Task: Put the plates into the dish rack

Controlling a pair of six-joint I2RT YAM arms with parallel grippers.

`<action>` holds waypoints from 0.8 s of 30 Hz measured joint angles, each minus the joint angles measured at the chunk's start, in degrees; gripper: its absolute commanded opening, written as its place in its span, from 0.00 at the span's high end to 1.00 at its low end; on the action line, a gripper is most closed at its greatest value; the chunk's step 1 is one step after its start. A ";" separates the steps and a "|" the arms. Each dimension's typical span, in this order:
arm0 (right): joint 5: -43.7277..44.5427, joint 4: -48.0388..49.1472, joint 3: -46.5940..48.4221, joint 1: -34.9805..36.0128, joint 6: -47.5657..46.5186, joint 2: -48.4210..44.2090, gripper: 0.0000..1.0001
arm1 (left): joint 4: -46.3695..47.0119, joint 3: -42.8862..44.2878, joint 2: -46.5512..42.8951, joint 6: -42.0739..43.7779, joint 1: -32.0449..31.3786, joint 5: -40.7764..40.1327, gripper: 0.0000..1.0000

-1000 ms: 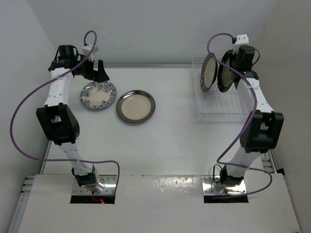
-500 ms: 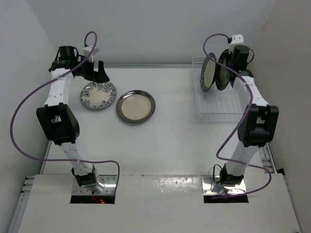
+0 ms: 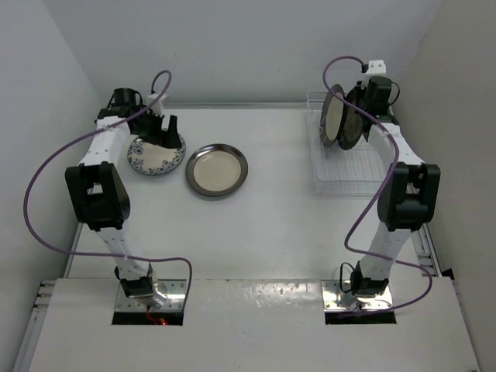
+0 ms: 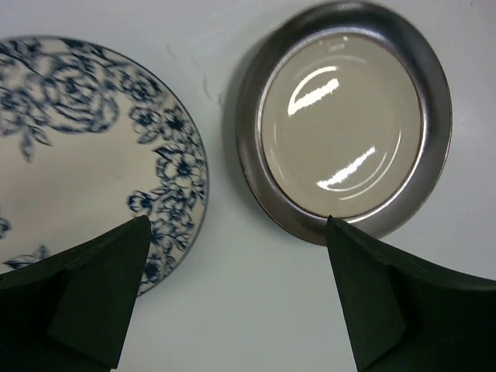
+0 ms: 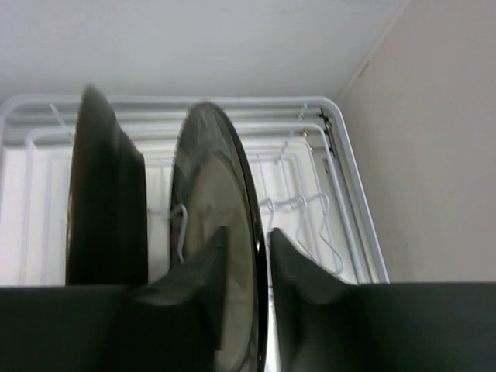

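While the second plate [image 5: 209, 201] stands on edge in the rack [image 5: 349, 178] at the far right, your right gripper [image 5: 246, 236] is opening around its top rim, one finger on each side. The first plate [image 5: 105, 194] stands just to its left, also upright and apart from it.

To finish this step well, keep the second plate parallel to the first and let its lower edge settle between the bars before you let go fully. Ease the fingers apart only a little, check that the plate does not lean, then lift straight up so that you brush neither rim.

The other two plates lie flat at the far left of the table [image 3: 263, 225]: the floral plate [image 4: 70, 155] and, just to its right, the grey plate [image 4: 341, 124], close together but not touching. Your left gripper [image 4: 236, 232] hangs over the floral plate's far edge, fingers spread wide and holding nothing.

The second plate's lower edge is hidden behind the fingers in the right wrist view and too small to read from above, so you cannot tell whether it sits in a slot. From above, the left gripper covers the floral plate's far edge, but it is still well above the plates.
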 measured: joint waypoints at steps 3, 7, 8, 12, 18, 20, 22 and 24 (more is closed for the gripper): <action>-0.24 3.04 -0.04 0.00 0.90 -0.09 0.53 | -0.44 -4.42 0.22 0.11 -1.53 -0.81 0.00; -0.42 4.50 -0.09 0.02 2.82 -0.37 0.30 | -0.66 -6.49 2.58 -0.20 -2.14 -0.83 0.00; -0.42 4.66 -0.15 0.02 3.13 -0.55 0.26 | -0.50 -6.73 3.54 -0.46 -2.14 -1.01 0.00; -0.35 4.61 -0.83 0.04 4.07 -2.49 0.14 | -0.35 -7.26 7.91 -1.81 -2.29 -1.77 0.00; 0.50 4.98 -3.15 0.46 4.13 -10.29 0.12 | 2.64 -7.15 12.44 -4.00 -2.69 -2.45 0.06; 0.85 5.79 -4.83 0.81 4.07 -13.70 0.12 | 3.48 -6.95 12.79 -4.66 -3.08 -1.95 0.10; 1.01 7.21 -7.50 1.36 3.98 -17.81 0.12 | 4.07 -6.08 13.57 -5.29 -3.61 -1.40 0.15; 1.20 8.44 -9.97 1.90 3.91 -21.24 0.12 | 5.18 -5.22 14.43 -5.86 -4.24 -0.98 0.16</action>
